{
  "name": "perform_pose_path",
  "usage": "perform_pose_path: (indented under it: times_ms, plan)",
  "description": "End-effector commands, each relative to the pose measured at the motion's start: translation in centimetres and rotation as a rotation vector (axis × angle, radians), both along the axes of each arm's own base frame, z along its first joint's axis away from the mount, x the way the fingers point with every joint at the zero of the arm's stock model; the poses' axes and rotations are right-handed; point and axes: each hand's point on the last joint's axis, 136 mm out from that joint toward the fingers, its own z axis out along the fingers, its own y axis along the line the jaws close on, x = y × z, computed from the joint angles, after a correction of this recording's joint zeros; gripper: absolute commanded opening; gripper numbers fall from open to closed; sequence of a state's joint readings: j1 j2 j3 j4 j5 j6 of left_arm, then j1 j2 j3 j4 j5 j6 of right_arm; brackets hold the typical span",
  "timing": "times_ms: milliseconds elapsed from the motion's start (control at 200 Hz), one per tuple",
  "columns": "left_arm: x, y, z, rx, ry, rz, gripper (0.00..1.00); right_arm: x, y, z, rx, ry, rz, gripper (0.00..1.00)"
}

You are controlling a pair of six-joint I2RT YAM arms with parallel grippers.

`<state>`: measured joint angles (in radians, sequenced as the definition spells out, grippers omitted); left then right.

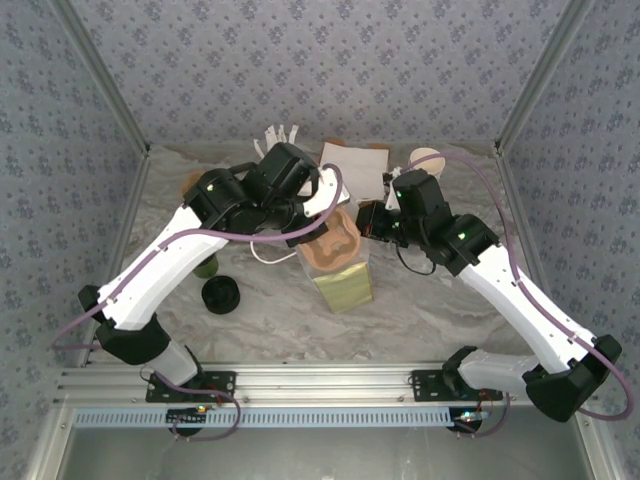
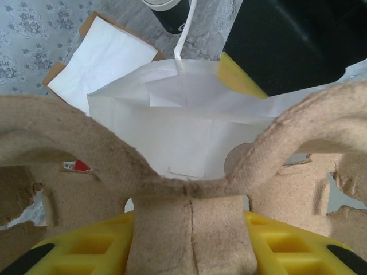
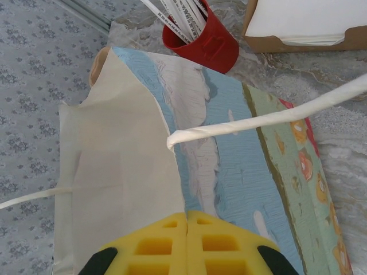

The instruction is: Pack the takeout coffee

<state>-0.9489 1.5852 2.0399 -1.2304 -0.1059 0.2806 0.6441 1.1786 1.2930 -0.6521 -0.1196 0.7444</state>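
Tray goes in first, by the look of it. The left fingers (image 2: 80, 252) are about half closed, clamped on the middle ridge of a cardboard cup tray (image 1: 335, 240). They hold it right over the mouth of the paper bag (image 1: 345, 285), which stands in the middle of the counter (image 1: 450, 310). The right fingers (image 3: 155, 240) are pinched fully shut on the bag's top edge, pulling the mouth wide, with a string handle (image 3: 269, 117) flopping across in front.

The coffee cup (image 1: 207, 266) isn't packed yet. It sits on the counter tucked against the left arm, half hidden by it, and its black lid (image 1: 221, 294) lies just beside it.

My guess for the next move is a straight drop of the tray into the bag. That needs the right side to hold the mouth wide so the tray's ears don't snag the paper. The cup will need its lid on too.

As for writing, I can't read any. The bag has a painted blue, green and flowery print but no words I can make out. The white sticks (image 3: 180, 11) in the red pot (image 3: 206, 43) have dark printing that's too tiny to read.
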Motion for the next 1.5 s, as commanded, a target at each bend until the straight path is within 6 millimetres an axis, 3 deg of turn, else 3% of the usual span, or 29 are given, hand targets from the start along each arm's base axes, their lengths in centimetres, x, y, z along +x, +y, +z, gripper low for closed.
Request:
perform_pose_path:
  times_ms: [0, 555, 745, 770, 850, 1494]
  plan:
    - [0.4, 0.4, -1.0, 0.039, 0.003, 0.002, 0.42, -0.2, 0.6, 2.3, 0.051, -0.045, 0.023, 0.07]
    - [1.9, 0.7, -3.3, 0.119, -0.003, 0.034, 0.41, -0.9, 0.7, 2.9, 0.078, -0.052, 0.030, 0.06]
    - [0.9, -0.4, -3.7, 0.090, 0.033, 0.008, 0.40, -0.8, 0.6, 2.6, 0.084, -0.047, 0.006, 0.05]
    - [0.7, -0.3, -4.7, 0.110, 0.053, 0.004, 0.40, -0.8, 0.5, 2.4, 0.082, -0.043, 0.002, 0.05]
    - [-0.1, -0.8, -5.2, 0.101, 0.076, -0.019, 0.40, -0.5, 0.7, 2.5, 0.097, -0.055, -0.007, 0.05]
    - [-2.2, -2.7, -5.8, 0.002, 0.163, -0.080, 0.40, -0.6, 0.5, 1.2, 0.086, -0.035, -0.026, 0.04]
